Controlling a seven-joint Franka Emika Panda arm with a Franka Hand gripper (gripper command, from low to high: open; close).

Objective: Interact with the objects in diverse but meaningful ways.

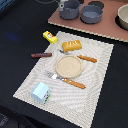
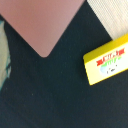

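Wrist view shows the yellow packet (image 2: 109,65) just off the woven placemat's (image 2: 117,20) corner. You can only partly see the gripper. Judge the packet light and rigid; grasp across its narrow sides.

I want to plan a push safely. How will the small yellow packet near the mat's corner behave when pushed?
The yellow packet lies flat, so it will probably slide, not roll or tip. It looks small and boxy, so likely light and fairly stiff. Pushed off-centre, it may spin.
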